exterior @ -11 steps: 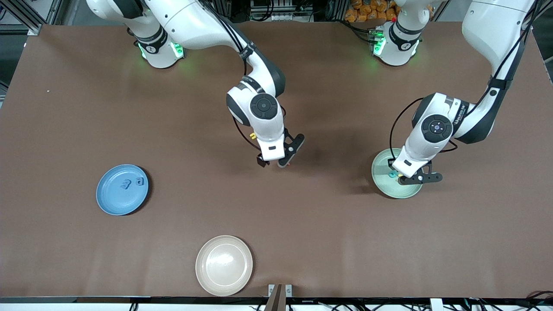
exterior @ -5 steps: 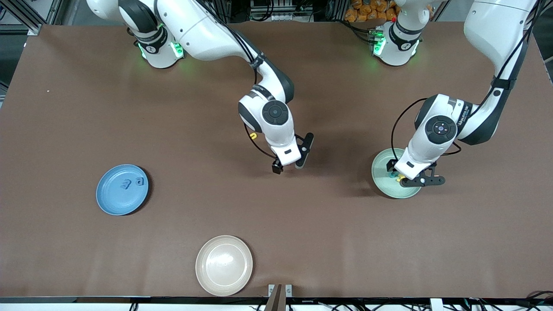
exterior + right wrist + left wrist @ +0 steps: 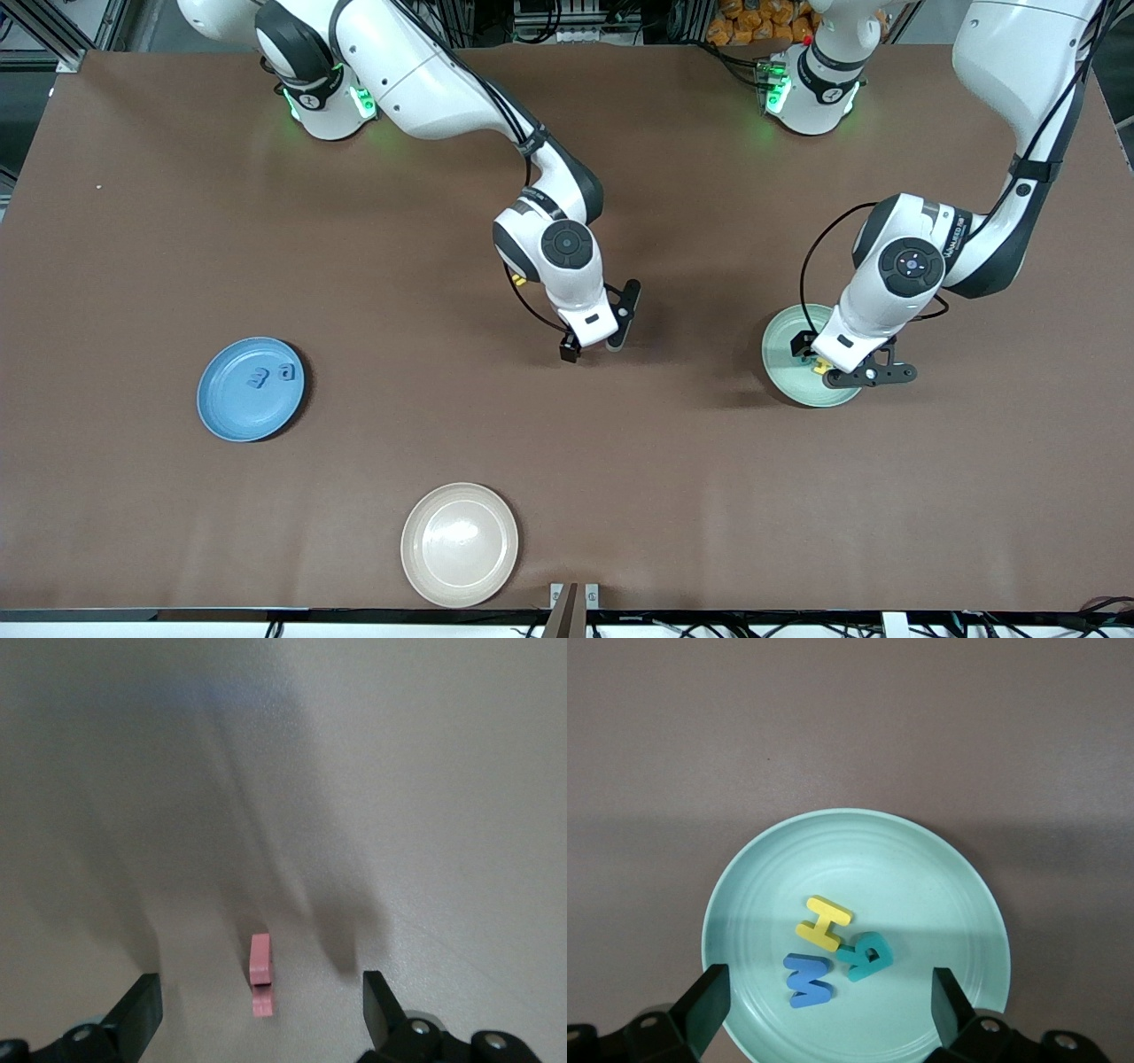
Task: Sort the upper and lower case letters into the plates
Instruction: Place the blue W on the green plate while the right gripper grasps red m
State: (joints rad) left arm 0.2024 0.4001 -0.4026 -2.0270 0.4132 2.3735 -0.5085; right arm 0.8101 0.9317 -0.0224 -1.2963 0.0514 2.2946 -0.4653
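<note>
Beige-cream plate [image 3: 460,544]: I am seeing it sitting nearest the front camera, holding nothing.

Blue plate [image 3: 251,388]: lying toward the right arm's end of the table, farther from the camera than the cream plate. Two blue letters [image 3: 270,376] are resting in it, side by side.

Mint green plate [image 3: 784,356]: sitting toward the left arm's end. My left wrist view is showing three letters lying flat in it: a yellow H [image 3: 823,922], a teal letter [image 3: 866,956] touching it, and a blue letter [image 3: 809,979] just apart from them.

Left gripper [image 3: 849,361]: I am holding it over the mint plate, jaws spread wide, fingers [image 3: 702,1003] standing either side of the three letters and gripping nothing.

Right gripper [image 3: 595,328]: I am hovering it over the middle of the table, jaws wide and empty. A pink letter [image 3: 260,974] is lying on the bare brown table [image 3: 159,221] between the fingers [image 3: 379,999], seen edge-on, touching neither.
</note>
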